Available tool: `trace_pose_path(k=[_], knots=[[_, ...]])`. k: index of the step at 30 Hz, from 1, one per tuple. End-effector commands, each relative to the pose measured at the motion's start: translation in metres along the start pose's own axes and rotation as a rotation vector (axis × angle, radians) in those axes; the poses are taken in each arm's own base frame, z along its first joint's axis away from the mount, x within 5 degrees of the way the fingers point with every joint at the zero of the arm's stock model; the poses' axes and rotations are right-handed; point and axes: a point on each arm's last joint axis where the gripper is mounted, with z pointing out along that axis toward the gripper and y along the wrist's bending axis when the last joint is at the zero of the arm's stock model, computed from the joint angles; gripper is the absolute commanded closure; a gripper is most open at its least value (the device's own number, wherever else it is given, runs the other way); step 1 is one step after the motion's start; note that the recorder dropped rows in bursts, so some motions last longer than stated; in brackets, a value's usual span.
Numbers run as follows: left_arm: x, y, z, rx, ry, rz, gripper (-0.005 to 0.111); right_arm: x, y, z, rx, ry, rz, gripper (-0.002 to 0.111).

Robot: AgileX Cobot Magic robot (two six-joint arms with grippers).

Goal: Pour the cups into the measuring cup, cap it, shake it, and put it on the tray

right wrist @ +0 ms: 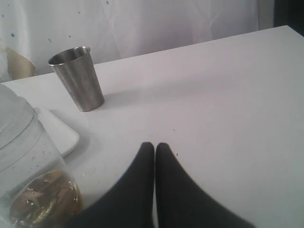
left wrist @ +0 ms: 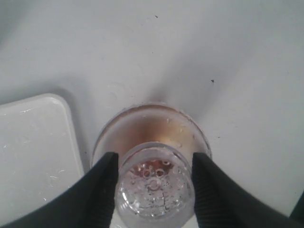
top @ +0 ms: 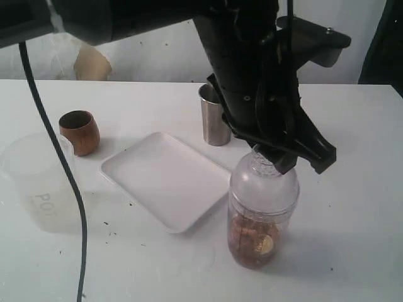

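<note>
Left gripper (left wrist: 154,164) reaches down over the measuring cup (top: 261,220), jaws clamped on its cap (top: 264,185). Right gripper (right wrist: 154,152) hangs low, jaws pressed together, empty. Frosted container (top: 28,182) reads "POT".

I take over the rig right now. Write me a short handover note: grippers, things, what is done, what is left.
Left gripper: fingers shut on the cap of the measuring cup.
Right gripper: shut, empty.
It stands on the table beside the tray, brown contents inside. The wooden cup and tumbler stand upright on the table.
Done: pouring, cap on.
Left: set it on the tray; whether shaken, cannot tell.
</note>
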Motion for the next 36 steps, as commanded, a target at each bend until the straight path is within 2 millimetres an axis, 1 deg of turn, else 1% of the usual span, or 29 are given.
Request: trace_pose_path(k=[1,6,11,12,14,17,18,21,24,27,29,31,32,36], knots=[[0.002,-0.004,0.0,0.023,0.013,-0.002,0.107,-0.001,0.001,0.0,-0.008,-0.013,-0.004,0.108],[0.002,-0.004,0.003,0.024,0.019,-0.003,0.107,-0.001,0.001,0.0,-0.008,-0.013,-0.004,0.108],[0.002,-0.004,0.024,0.04,0.063,-0.012,0.107,-0.001,0.001,0.0,-0.008,-0.013,-0.004,0.108],[0.002,-0.007,0.028,0.045,0.072,-0.007,0.107,-0.001,0.001,0.0,-0.008,-0.013,-0.004,0.108],[0.002,-0.013,0.032,0.044,0.081,0.014,0.107,-0.001,0.001,0.0,-0.008,-0.013,-0.004,0.108],[0.002,-0.015,0.033,0.043,0.083,0.016,0.107,-0.001,0.001,0.0,-0.008,-0.013,-0.004,0.108],[0.004,-0.015,0.034,0.043,0.09,0.016,0.107,-0.001,0.001,0.0,-0.008,-0.013,-0.004,0.108],[0.017,-0.014,0.05,0.044,0.162,0.012,0.107,-0.001,0.001,0.0,-0.008,-0.013,-0.004,0.108],[0.025,-0.014,0.059,0.045,0.2,0.009,0.107,-0.001,0.001,0.0,-0.009,-0.015,-0.004,0.108],[0.026,-0.014,0.06,0.043,0.208,0.01,0.107,-0.001,0.001,0.0,-0.009,-0.015,-0.004,0.108],[0.022,-0.014,0.056,0.042,0.19,0.011,0.107,-0.001,0.001,0.0,-0.009,-0.015,-0.004,0.108],[0.017,-0.014,0.05,0.042,0.16,0.01,0.1,-0.001,0.001,0.0,-0.009,-0.015,-0.004,0.108],[0.015,-0.014,0.048,0.041,0.15,0.01,0.094,-0.001,0.001,0.0,-0.009,-0.015,-0.004,0.108],[0.007,-0.014,0.038,0.04,0.108,0.009,0.068,-0.001,0.001,0.0,-0.008,-0.013,-0.004,0.108]])
